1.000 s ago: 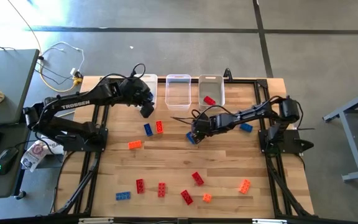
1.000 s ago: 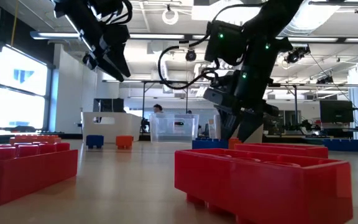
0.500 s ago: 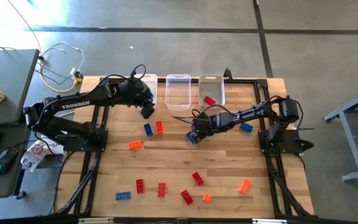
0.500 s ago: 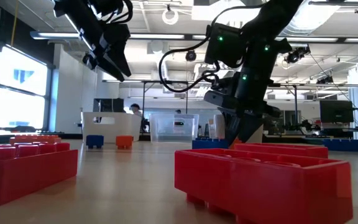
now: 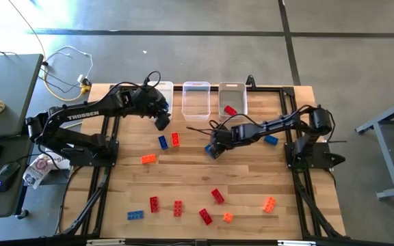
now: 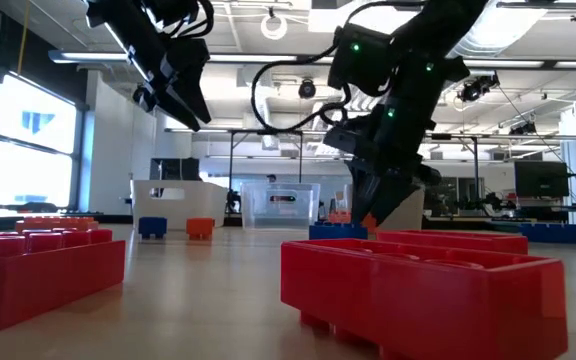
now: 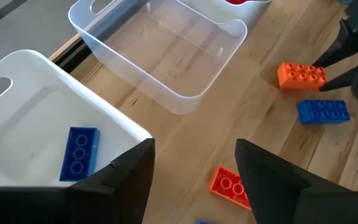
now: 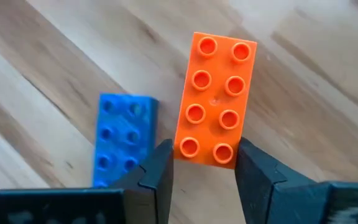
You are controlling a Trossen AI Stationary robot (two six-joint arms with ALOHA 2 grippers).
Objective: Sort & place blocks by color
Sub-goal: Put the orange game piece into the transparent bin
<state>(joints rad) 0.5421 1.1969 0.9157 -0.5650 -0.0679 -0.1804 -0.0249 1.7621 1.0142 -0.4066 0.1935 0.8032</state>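
The right hand (image 8: 204,171) sits low over the counter (image 5: 252,184) in front of the middle bin (image 5: 196,100), its fingers closed on the end of an orange block (image 8: 215,101), with a blue block (image 8: 122,138) lying just beside it. The left hand (image 7: 194,168) hangs spread open and empty above the left bin (image 7: 36,124), which holds one blue brick (image 7: 79,152). The middle bin is bare; the right bin (image 5: 232,99) holds a red brick (image 5: 230,110).
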